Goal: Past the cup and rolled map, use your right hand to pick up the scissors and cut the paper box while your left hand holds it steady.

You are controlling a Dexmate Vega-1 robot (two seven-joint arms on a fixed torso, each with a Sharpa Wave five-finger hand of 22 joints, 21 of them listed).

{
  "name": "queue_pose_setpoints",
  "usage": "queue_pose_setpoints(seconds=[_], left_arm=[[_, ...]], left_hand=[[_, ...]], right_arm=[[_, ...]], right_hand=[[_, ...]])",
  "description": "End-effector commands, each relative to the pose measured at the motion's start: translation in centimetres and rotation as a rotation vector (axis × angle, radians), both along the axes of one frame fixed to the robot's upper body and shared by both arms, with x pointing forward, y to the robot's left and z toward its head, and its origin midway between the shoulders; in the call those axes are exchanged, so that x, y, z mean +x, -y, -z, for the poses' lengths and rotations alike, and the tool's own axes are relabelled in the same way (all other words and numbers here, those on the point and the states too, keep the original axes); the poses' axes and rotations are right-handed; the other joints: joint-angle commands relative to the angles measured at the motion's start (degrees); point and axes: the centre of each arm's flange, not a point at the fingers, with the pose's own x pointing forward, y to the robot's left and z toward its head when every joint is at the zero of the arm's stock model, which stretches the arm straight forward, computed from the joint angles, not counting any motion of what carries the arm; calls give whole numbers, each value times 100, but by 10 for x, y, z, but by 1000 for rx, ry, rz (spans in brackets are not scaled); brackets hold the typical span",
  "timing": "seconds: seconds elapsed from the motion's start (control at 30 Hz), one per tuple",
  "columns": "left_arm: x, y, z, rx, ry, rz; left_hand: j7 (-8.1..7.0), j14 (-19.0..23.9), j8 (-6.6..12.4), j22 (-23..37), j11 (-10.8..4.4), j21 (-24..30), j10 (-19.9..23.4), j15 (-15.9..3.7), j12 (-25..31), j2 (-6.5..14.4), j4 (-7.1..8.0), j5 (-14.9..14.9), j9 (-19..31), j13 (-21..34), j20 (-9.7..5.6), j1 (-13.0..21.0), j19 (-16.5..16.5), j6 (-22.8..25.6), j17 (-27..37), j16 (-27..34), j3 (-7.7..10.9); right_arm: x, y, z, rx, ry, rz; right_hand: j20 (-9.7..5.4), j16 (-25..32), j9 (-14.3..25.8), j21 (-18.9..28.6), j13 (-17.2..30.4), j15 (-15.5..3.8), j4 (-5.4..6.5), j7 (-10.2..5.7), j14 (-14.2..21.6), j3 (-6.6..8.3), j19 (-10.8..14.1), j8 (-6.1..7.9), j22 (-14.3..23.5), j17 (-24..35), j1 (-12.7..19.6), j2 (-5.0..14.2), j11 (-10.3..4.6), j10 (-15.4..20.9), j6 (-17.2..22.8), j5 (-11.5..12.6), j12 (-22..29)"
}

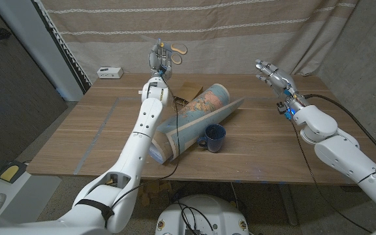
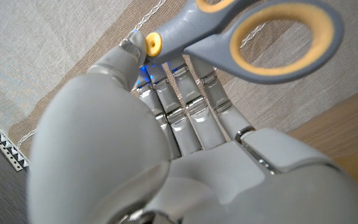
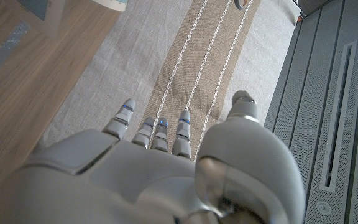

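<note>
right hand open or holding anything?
Open. The right hand is raised above the table's far right edge with fingers spread and nothing in it; the scissors are in the left hand.

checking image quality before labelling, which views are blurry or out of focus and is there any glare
Head view: evenly lit and sharp, no glare, soft shadow under the rolled map and cup. Left wrist view: the near back of the left robot hand is soft, and the scissors are a little soft too. Right wrist view: the right robot hand blurs at the lower edge; curtain crisp.
</note>
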Motion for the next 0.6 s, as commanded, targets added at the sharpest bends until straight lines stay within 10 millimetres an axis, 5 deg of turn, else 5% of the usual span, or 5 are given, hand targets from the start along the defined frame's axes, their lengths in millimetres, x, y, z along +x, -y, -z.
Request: queue_pose_setpoints(seconds=[0.03,0.6], left_arm=[[5,15,3,6,-26,34],[-2,21,1,46,-24,22]], left_hand=[[26,491,46,19,-46,30,-36,-493,-3,73,199,24,26,22,-570,1,-11,55,32,28,247],[21,489,35,20,-63,44,-26,-495,0,66,198,21,24,21,-563,-9,-31,60,35,25,251]], right_arm=[[-2,0,-1,0,2,-18],[-3,-12,-6,3,18,-88]], right_hand=[[36,-5,24,22,16,16,-3,-15,-3,35,-6,-22,12,7,67,15,42,-16,11,1,11],[-63,4,25,32,16,-31,-6,-9,5,65,3,-33,12,6,139,25,27,2,47,-3,15]])
